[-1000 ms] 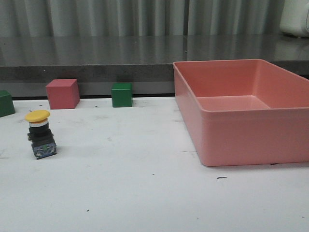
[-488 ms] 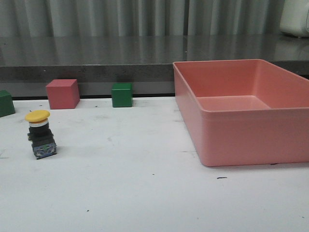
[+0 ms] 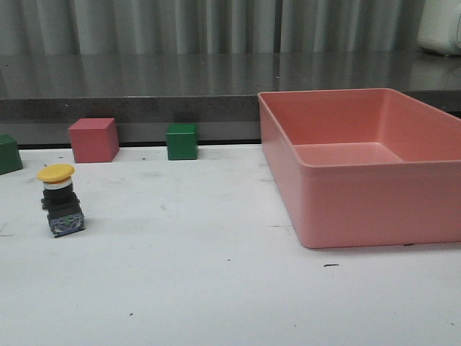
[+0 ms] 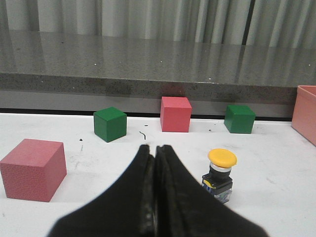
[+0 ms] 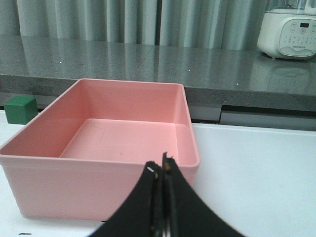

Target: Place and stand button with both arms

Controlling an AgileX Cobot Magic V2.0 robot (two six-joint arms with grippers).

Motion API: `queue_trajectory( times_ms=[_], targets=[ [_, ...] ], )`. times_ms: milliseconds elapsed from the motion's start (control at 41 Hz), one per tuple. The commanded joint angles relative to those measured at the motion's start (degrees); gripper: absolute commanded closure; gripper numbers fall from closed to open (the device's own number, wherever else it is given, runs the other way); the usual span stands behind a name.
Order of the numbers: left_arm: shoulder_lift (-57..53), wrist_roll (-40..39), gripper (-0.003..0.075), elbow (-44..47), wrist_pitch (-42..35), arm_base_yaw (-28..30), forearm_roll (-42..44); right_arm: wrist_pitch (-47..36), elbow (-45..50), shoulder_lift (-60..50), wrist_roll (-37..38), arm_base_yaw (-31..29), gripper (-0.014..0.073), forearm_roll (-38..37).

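Note:
The button [image 3: 60, 202] stands upright on the white table at the left, yellow cap on top, black body and bluish block base below. It also shows in the left wrist view [image 4: 219, 173], just beside and beyond my left gripper [image 4: 154, 148], which is shut and empty. My right gripper [image 5: 160, 165] is shut and empty, in front of the near wall of the pink bin [image 5: 74, 170]. Neither arm shows in the front view.
The large pink bin [image 3: 360, 209] fills the table's right side. A red cube [image 3: 94, 139] and two green cubes [image 3: 181, 141] [image 3: 9, 153] sit along the back edge. Another red cube [image 4: 32, 169] lies near the left gripper. A grey counter runs behind.

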Motion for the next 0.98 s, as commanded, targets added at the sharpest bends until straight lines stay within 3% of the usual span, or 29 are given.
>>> queue_trajectory(
  times_ms=[0,951],
  targets=[
    [-1.3,-0.5,0.0740,0.8,-4.7,0.0,-0.4,-4.1,-0.2,-1.1,0.0,-0.3,0.0662,0.2],
    [-1.3,-0.5,0.0740,0.8,-4.7,0.0,-0.4,-4.1,-0.2,-1.1,0.0,0.9,0.0662,0.2]
  ],
)
